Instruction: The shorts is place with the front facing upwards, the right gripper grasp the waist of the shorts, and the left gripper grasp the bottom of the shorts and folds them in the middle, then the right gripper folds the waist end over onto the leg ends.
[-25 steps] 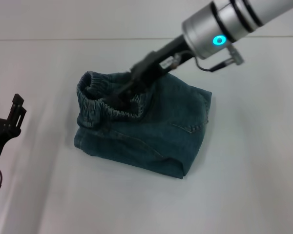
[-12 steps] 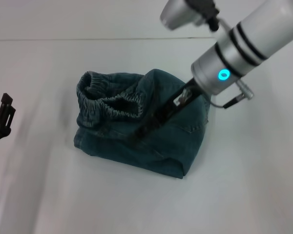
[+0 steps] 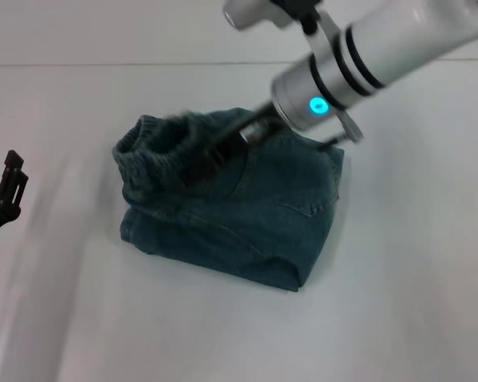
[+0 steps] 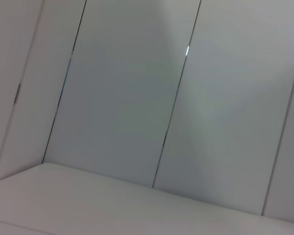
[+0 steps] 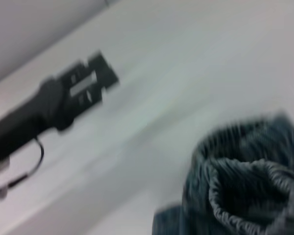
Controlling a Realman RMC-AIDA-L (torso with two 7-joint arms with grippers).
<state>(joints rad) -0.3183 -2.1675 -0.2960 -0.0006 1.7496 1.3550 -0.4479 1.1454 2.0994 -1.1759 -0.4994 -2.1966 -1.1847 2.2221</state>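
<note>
The shorts (image 3: pixel 239 203) lie folded in a bundle mid-table, gathered waist (image 3: pixel 155 155) bunched up at the far left. The right gripper (image 3: pixel 203 163) sits blurred over that waist; I cannot tell whether it grips. The left gripper (image 3: pixel 8 187) waits open at the left edge. A snagged finger could drag the waistband and undo the fold.

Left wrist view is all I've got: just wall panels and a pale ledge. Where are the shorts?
Observer: The shorts lie folded on the white table, gathered waistband on top at the robot's left.
Operator: Right gripper?
Observer: The right gripper is over the waistband, blurred; whether it grips the cloth cannot be told.
Operator: And my own left gripper?
Observer: The left gripper is at the left edge of the head view, apart from the shorts; the right wrist view shows it too, off the cloth.
</note>
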